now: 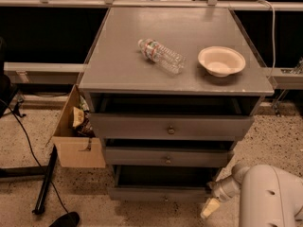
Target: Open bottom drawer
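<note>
The big white arm is at the near right, low down. It reaches left, and its gripper hangs at the end, pointing down.

Drawer fronts, grey: 3 stacked, namely top front, middle front, bottom drawer.
Round knobs: 3, one per front.
Plastic bottle: 1, lying on cabinet top.
Pale bowl: 1, same top.
Cardboard box: 1, on floor left of cabinet.
Robot arm: 1.
Gripper: 1, low at right, just beside right end of bottom drawer.
</note>
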`<state>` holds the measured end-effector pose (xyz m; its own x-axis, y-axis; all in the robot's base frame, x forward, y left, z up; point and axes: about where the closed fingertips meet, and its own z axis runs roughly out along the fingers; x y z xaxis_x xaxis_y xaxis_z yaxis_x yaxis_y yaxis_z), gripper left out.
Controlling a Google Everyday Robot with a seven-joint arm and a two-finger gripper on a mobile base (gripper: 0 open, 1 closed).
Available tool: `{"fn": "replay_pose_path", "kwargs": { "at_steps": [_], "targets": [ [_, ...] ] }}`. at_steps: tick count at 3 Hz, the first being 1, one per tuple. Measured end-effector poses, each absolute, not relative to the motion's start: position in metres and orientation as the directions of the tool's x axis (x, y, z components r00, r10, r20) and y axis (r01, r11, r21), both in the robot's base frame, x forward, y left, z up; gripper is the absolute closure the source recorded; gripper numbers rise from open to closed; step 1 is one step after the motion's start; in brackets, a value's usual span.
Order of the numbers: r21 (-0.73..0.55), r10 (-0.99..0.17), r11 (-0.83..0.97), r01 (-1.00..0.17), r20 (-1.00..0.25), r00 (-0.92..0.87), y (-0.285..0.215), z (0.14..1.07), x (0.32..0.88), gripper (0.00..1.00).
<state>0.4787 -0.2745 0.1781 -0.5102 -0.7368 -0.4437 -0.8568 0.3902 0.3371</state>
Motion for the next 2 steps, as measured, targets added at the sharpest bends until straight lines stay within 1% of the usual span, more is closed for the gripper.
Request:
{"fn": "replay_pose_path", "kwargs": {
  "at_steps": [1, 2],
  "targets": [
    [0.337, -0.737, 0.389, -0.857, -0.444, -0.509, -0.274, 0.177, 0.479, 0.0],
    [0.326, -0.778, 0.322, -0.889, -0.444, -0.445, -0.25, 0.174, 0.481, 0.0]
  ]
}}
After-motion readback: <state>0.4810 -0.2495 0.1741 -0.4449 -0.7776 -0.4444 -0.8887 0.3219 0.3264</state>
